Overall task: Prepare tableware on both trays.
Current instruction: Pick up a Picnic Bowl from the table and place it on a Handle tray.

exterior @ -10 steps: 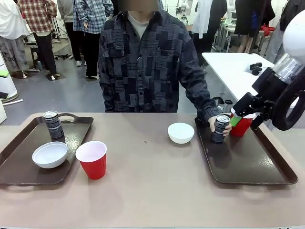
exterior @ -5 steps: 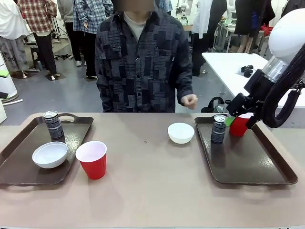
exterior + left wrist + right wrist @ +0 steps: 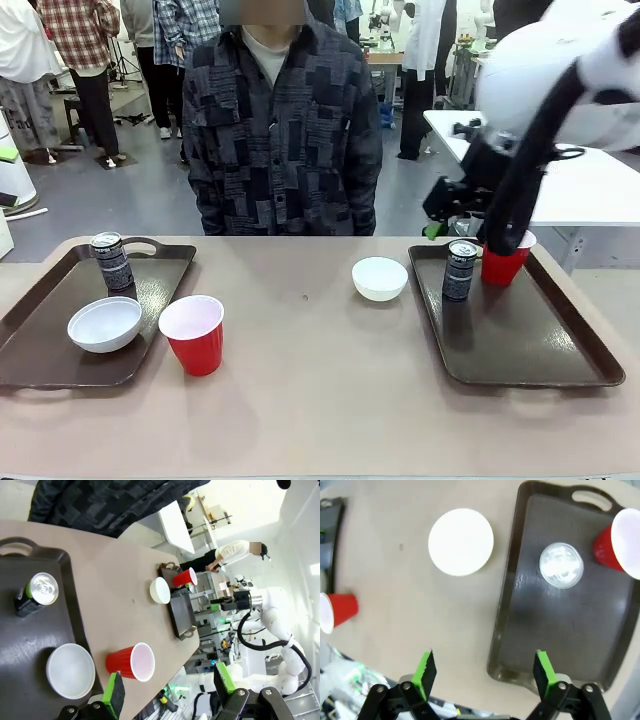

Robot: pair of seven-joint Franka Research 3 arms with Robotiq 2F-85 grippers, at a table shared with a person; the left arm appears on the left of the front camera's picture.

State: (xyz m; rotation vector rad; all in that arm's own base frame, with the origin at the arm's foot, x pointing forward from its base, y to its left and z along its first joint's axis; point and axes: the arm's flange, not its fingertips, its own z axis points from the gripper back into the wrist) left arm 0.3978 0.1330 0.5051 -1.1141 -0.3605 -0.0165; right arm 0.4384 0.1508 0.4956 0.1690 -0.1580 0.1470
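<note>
Hovering with left fingers and right fingers wide, gripping nothing. Eyeing far white bowl on desk: probably light, stiff, slippery; pinching rim.

Honestly, nothing legible here. The left slim dark silver-topped drink can and the right slim dark silver-topped drink can carry pale print, way too blurry to read.

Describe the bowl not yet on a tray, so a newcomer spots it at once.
Find the robot's right-hand tray, holding a can and a red cup. Beside its far left corner, on the bare table, sits a white bowl. Unlike the other bowl, which lies inside the left tray, it rests on no tray.
</note>
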